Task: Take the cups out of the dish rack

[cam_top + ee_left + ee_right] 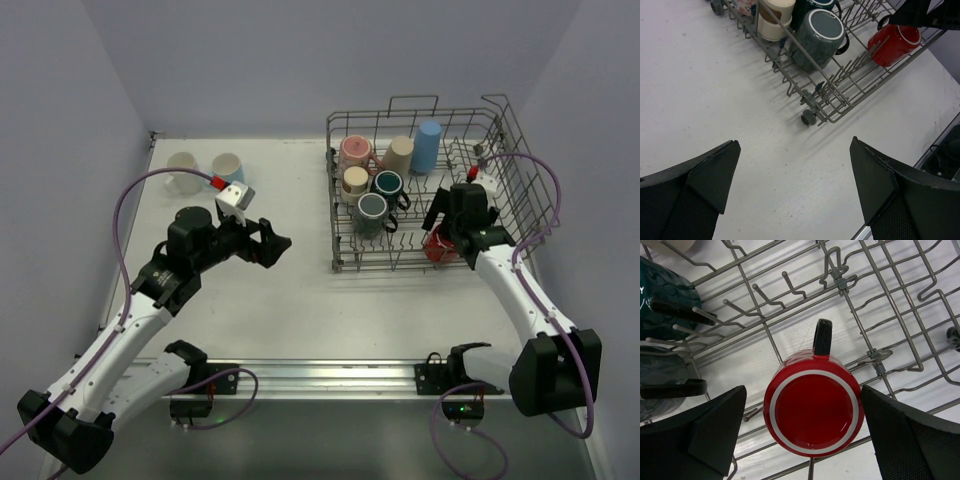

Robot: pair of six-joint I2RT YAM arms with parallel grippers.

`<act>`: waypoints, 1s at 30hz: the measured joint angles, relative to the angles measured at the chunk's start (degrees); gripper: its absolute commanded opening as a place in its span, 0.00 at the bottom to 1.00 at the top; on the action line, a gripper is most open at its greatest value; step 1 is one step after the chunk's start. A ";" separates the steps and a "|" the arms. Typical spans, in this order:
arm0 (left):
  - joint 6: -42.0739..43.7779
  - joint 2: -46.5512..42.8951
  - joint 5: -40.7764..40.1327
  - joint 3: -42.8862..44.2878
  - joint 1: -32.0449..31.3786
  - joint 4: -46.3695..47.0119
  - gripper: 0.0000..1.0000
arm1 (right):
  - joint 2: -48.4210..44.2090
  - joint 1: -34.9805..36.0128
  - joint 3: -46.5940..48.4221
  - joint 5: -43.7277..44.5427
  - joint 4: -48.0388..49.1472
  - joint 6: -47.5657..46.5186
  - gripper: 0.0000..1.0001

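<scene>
The grey wire dish rack (336, 205) stands at the back right of the table. In it are a speckled pink cup (354, 152), two beige cups (398, 153) (355, 181), a tall blue tumbler (428, 146), two dark teal mugs (387, 184) (372, 208) and a red mug (437, 247). My right gripper (802, 425) is open inside the rack, one finger on each side of the red mug (812, 412), which lies on its side. My left gripper (275, 243) is open and empty over the bare table, left of the rack (807, 97). A white mug (183, 172) and a light blue mug (227, 167) stand on the table at the back left.
Rack tines and wires (880, 300) surround the red mug, and the teal mugs (665, 295) lie to its left. A metal rail (320, 375) runs along the table's front edge. Grey walls close the back and sides.
</scene>
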 measured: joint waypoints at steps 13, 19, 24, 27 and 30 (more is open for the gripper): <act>0.02 -2.01 0.72 -0.72 0.00 0.44 1.00 | 6.43 -0.33 5.01 0.17 -6.49 -2.73 0.99; 0.07 -2.56 0.48 -0.72 -0.94 0.39 1.00 | 7.30 -0.28 9.14 0.13 -14.23 -3.39 0.99; 0.24 -3.54 -0.61 -0.72 -2.82 0.20 1.00 | 7.82 -0.35 10.93 -1.62 -17.64 -3.96 0.99; 0.39 -4.37 -1.27 -0.72 -3.58 0.15 1.00 | 9.27 -0.37 11.10 -2.47 -17.64 -4.94 0.99; 0.68 -4.92 -1.57 -0.72 -4.24 0.15 1.00 | 10.54 -1.07 11.17 -2.91 -17.14 -5.84 0.99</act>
